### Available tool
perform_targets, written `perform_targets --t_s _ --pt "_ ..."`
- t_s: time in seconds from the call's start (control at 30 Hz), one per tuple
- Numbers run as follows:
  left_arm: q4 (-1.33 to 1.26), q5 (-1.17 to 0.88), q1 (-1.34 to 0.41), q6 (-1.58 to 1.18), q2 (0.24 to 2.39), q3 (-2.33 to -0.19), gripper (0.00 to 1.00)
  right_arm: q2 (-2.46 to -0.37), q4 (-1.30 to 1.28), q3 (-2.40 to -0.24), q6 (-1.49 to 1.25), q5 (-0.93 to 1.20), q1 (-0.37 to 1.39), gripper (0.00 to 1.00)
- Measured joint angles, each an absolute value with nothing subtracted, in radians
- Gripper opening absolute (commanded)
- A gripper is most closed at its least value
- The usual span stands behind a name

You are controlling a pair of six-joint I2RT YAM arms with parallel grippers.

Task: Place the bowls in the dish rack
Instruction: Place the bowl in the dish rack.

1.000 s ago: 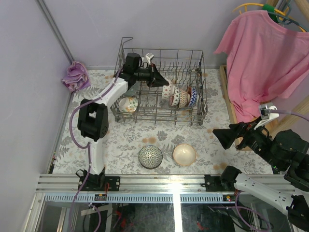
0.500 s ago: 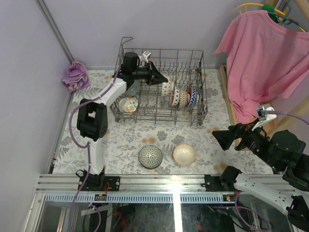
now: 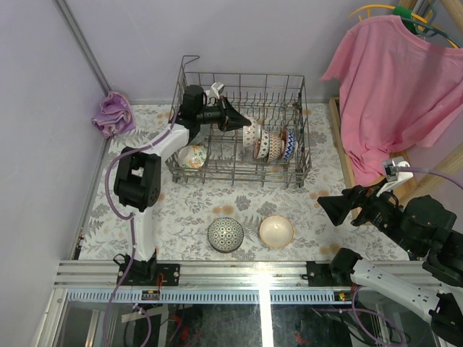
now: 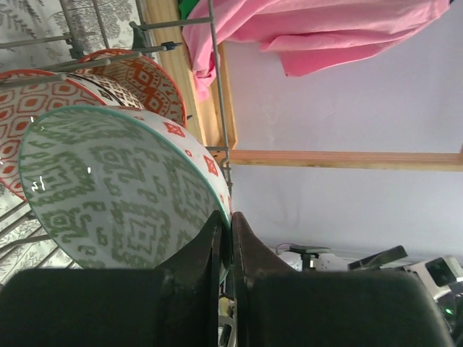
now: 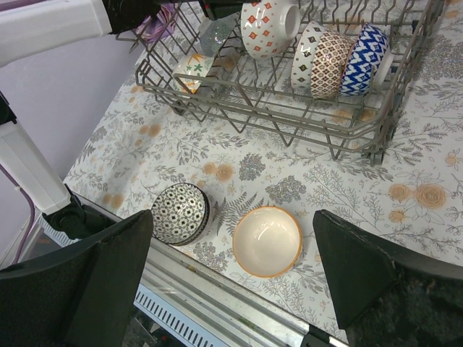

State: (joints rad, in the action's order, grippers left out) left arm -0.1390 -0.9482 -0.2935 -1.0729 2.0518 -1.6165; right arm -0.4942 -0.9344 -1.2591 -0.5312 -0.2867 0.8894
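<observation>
My left gripper (image 3: 241,123) reaches into the dish rack (image 3: 239,173) and is shut on the rim of a bowl (image 4: 108,195). That bowl is green-patterned inside and white with red diamonds outside (image 5: 266,27); it hangs on edge beside the standing row. In the row stand a brown-patterned bowl (image 5: 329,54) and a blue zigzag bowl (image 5: 369,49). A floral bowl (image 3: 192,156) lies at the rack's left end. On the table in front sit a black-and-white bowl (image 5: 180,212) and a cream bowl with an orange rim (image 5: 267,241). My right gripper (image 5: 233,220) hovers open above those two.
A pink shirt (image 3: 394,79) hangs at the right over a wooden frame. A purple cloth (image 3: 112,113) lies at the back left by the wall. The metal rail (image 3: 239,273) runs along the near edge. The rack's raised wire loop (image 3: 189,61) stands at its back left corner.
My left gripper has drawn back a little to the left inside the rack, the bowl still in its grip. The right gripper has barely drifted and stays open.
</observation>
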Motion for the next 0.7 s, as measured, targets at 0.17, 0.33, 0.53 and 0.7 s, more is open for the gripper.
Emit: perform_targets --t_s 0.17,0.33,0.53,0.7 --pt "-0.268 -0.968 -0.287 -1.16 2.048 -1.561 0.0 -0.489 -0.934 -1.258 -0.531 -0.287 0.889 1.0" --pt "-0.352 -0.98 -0.285 -1.221 2.048 -1.534 0.0 -0.482 -0.937 -1.257 -0.531 -0.287 0.889 0.99" --pt "-0.426 -0.989 -0.284 -1.275 2.048 -1.506 0.0 -0.476 -0.938 -1.252 -0.531 -0.287 0.889 0.99" --pt "-0.472 -0.991 -0.276 -1.302 2.048 -1.485 0.0 -0.476 -0.939 -1.25 -0.531 -0.287 0.889 0.99"
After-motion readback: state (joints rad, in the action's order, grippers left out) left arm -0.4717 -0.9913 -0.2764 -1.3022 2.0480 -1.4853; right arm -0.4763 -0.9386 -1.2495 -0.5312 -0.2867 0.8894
